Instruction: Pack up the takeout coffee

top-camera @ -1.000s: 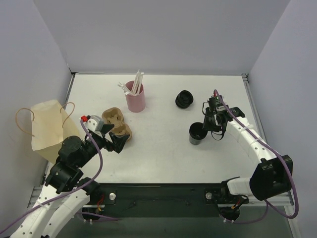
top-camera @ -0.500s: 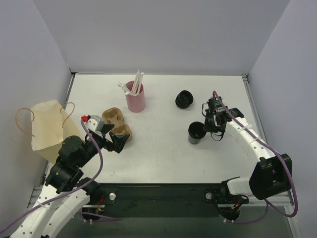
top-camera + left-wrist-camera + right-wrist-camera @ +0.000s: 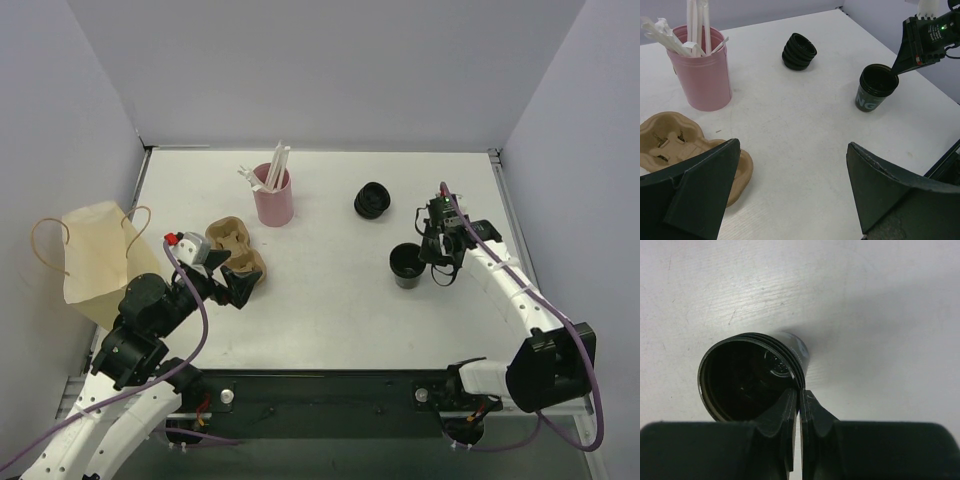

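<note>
A black takeout coffee cup [image 3: 406, 266] [image 3: 874, 89] [image 3: 745, 380] stands open-topped on the white table, right of centre. My right gripper [image 3: 424, 256] [image 3: 800, 393] [image 3: 898, 69] is shut on the cup's rim, one finger inside and one outside. A brown pulp cup carrier [image 3: 240, 254] [image 3: 676, 144] lies at the left. My left gripper [image 3: 236, 286] [image 3: 792, 165] hovers beside the carrier, wide open and holding nothing. A tan paper bag [image 3: 96, 256] with handles lies at the far left.
A stack of black lids [image 3: 372, 201] [image 3: 799, 51] sits behind the cup. A pink holder [image 3: 273, 198] [image 3: 701, 75] with white straws stands at the back centre. Grey walls enclose the table on three sides.
My right gripper has closed onto the cup's rim, and the cup has shifted slightly to the right. The left arm has not moved.
</note>
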{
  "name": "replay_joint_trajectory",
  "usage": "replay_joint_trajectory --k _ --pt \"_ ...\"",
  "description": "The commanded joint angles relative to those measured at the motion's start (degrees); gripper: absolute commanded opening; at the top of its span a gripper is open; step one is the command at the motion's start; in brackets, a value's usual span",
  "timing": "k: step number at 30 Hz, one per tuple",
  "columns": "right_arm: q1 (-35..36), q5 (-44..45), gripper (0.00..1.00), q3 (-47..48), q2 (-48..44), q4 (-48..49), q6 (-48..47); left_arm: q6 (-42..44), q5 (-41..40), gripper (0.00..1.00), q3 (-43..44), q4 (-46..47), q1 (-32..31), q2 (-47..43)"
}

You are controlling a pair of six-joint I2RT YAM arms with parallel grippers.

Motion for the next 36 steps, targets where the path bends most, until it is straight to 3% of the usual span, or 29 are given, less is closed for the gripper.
replay_joint_trajectory --k 1,14,36 --pt "-1.7 3.4 0.00 -0.6 -3.7 -2.3 -0.8 0.8 0.3 0.97 0.5 1.0 0.1 0.3" --pt "-6.0 1.5 0.00 -2.7 -7.5 -2.2 -1.5 0.8 0.7 0.97 0.5 1.1 0.1 0.5" --pt "-6.9 -6.5 0.00 10.7 -13.2 -9.6 -1.9 1.0 0.0 0.97 0.5 1.1 0.1 1.0"
